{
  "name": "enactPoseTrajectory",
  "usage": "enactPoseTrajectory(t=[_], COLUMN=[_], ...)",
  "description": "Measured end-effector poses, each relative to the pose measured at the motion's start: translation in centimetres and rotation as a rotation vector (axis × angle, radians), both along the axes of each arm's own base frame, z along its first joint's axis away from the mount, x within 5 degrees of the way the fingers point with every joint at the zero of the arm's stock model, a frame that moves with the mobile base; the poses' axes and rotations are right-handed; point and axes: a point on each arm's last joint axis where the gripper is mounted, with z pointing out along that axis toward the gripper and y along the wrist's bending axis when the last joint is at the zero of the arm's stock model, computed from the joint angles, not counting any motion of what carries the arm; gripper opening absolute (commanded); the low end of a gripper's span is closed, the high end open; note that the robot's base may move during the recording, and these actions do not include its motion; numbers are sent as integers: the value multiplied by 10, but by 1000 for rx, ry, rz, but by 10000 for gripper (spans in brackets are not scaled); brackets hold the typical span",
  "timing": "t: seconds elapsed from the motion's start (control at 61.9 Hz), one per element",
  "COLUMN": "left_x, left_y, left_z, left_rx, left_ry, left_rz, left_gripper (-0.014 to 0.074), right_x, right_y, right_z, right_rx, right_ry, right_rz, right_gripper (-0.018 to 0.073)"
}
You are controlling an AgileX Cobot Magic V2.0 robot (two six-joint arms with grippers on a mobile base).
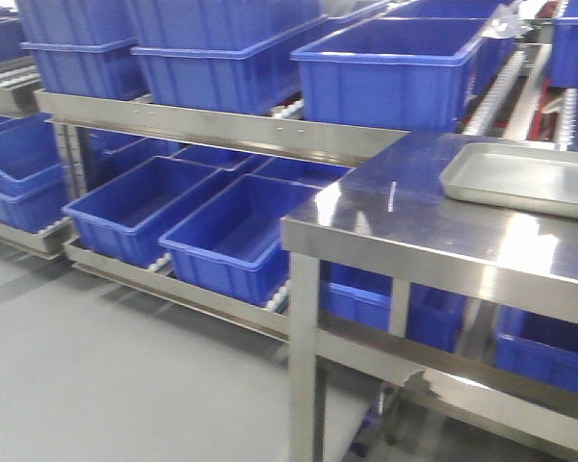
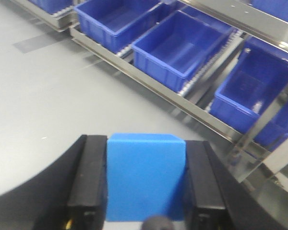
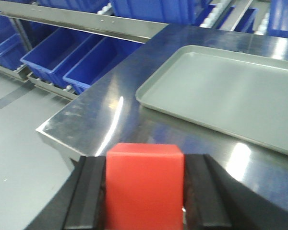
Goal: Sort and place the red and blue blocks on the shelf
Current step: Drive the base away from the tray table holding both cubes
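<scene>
My left gripper is shut on the light blue block, held above the grey floor in front of the shelf's lower level. In the right wrist view the red block sits squeezed between black fingers of my right gripper, over the near corner of the steel tabletop. The shelf shows its brushed-metal crossbar at left in the front view, also seen as the shelf from the right wrist. Neither gripper shows in the front view.
Big dark-blue bins fill the shelf's lower level, with more bins on top. A flat grey rimmed tray lies on the steel table. Grey floor spreads to the left of the table leg.
</scene>
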Motion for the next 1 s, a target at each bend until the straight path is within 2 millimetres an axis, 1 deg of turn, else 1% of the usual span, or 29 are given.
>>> enactPoseTrajectory(t=[1.002], left_x=[0], left_y=[0], left_z=[0], left_rx=[0], left_ry=[0], left_rz=[0], left_gripper=[125], right_x=[0], right_y=[0], right_z=[0], right_rx=[0], right_ry=[0], right_rz=[0], right_gripper=[52])
